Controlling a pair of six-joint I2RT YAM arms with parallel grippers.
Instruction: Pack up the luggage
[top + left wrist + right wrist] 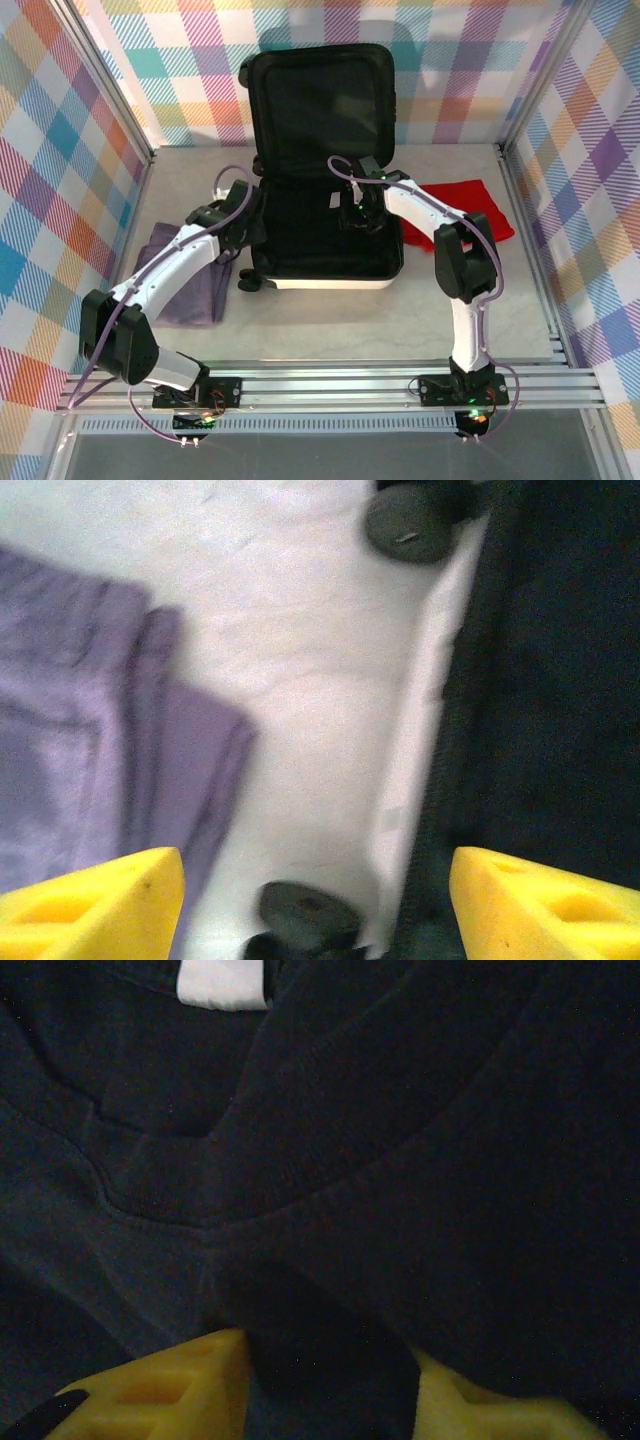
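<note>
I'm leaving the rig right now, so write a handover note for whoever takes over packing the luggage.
Luggage: open on the table, lid up.
Left gripper: fingers open, empty, at its left wall.
Right gripper: inside it, fingers open, just let go of the black garment.
Done: black garment in.
To pack: purple clothes on its left, red clothes on its right.

We find bare table free in front of the luggage. Between its left wall and the purple cloth runs a narrow bare strip, pinched by two black wheels. The upright lid closes the back, the red cloth lies on the right, and a black garment fills the base.
</note>
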